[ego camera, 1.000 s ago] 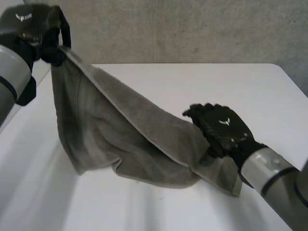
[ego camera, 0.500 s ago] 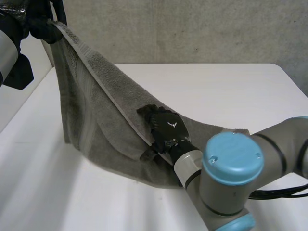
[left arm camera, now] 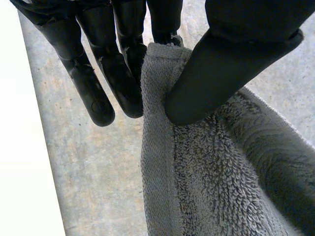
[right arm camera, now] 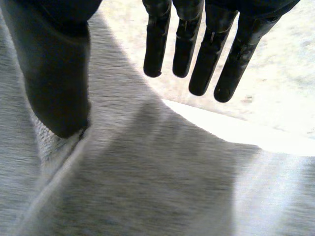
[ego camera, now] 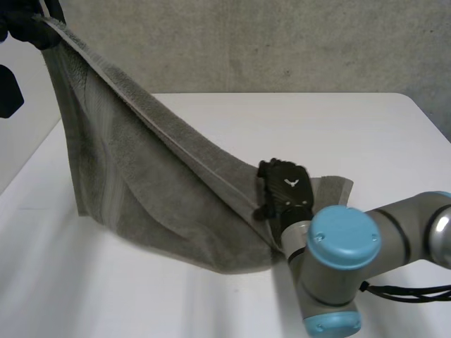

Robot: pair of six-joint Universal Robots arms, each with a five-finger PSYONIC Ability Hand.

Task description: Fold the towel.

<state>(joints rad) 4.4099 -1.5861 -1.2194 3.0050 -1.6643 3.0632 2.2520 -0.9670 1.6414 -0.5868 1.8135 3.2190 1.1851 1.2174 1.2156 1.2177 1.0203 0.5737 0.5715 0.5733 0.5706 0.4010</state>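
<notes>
The left robot hand pinches a corner of the towel up high, pulling its edge taut. The right robot hand, fingers straight and gripping nothing, moves quickly along the low end, just above the tabletop.

Head camera looked down on the table from behind. Wrist cameras looked close along left hand and right hand; all three shared the towel.

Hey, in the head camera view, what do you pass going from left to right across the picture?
left hand held high → towel hanging from it and sloping down → right hand on the towel's low end → right arm's light-blue cap
</notes>
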